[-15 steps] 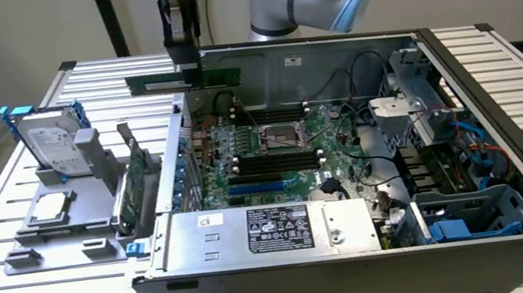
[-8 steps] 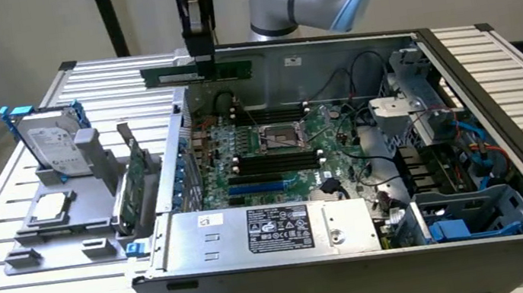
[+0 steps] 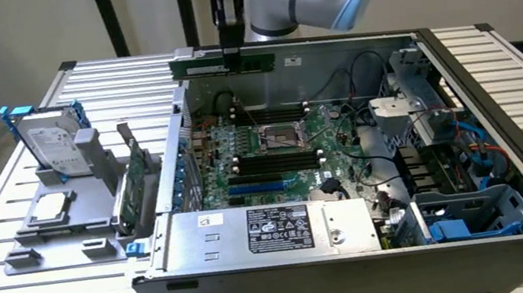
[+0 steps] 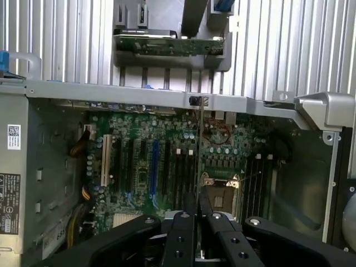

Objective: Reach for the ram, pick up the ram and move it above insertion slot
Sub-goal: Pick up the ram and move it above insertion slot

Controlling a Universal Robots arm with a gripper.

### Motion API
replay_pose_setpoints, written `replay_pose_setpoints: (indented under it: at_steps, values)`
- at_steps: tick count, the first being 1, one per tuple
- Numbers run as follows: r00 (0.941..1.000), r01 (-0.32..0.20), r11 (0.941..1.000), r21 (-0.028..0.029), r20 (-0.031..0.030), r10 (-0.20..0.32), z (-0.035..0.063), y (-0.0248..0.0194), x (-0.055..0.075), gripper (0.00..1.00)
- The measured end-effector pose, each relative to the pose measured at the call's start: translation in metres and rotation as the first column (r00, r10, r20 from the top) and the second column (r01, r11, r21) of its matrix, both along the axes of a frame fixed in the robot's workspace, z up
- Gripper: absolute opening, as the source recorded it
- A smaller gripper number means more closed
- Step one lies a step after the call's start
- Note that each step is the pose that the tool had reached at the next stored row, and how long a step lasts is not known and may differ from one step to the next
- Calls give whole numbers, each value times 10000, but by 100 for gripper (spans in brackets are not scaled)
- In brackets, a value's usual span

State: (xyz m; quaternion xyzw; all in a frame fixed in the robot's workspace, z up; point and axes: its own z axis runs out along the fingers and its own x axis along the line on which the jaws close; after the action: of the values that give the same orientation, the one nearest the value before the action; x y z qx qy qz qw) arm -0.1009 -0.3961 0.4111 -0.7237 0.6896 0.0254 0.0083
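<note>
The ram (image 3: 222, 65) is a long, thin green stick held level in the air over the far side of the open computer case (image 3: 359, 256). My gripper (image 3: 230, 52) comes down from above and is shut on the ram's middle. In the wrist view the ram (image 4: 199, 156) shows edge-on as a thin line running out from between the black fingers (image 4: 182, 222). Beneath it lies the green motherboard (image 4: 139, 128), and the stick's line falls beside the black slots (image 4: 183, 172) next to the processor socket (image 4: 222, 189). Those black slots (image 3: 274, 161) lie in the middle of the board.
A grey stand (image 3: 67, 220) on the exterior view's left carries a silver hard drive with blue rails (image 3: 51, 141) and an upright green expansion card (image 3: 137, 175). Inside the case are a power supply (image 3: 268, 230), loose cables (image 3: 368, 101) and a drive cage (image 3: 476, 212).
</note>
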Motion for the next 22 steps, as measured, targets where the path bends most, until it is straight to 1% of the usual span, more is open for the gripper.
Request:
replay_pose_setpoints:
  at_steps: [4,11,14,18,22]
  values:
    - [10000,0,10000,0,-3,0,-63,60,180,13]
    - [10000,-2,10000,-1,-3,2,-112,154,471,13]
    - [10000,2,10000,0,-3,-2,-125,182,529,13]
    - [10000,34,10000,-1,-3,-34,-134,215,562,13]
    - [10000,34,10000,0,-3,-34,-134,217,565,13]
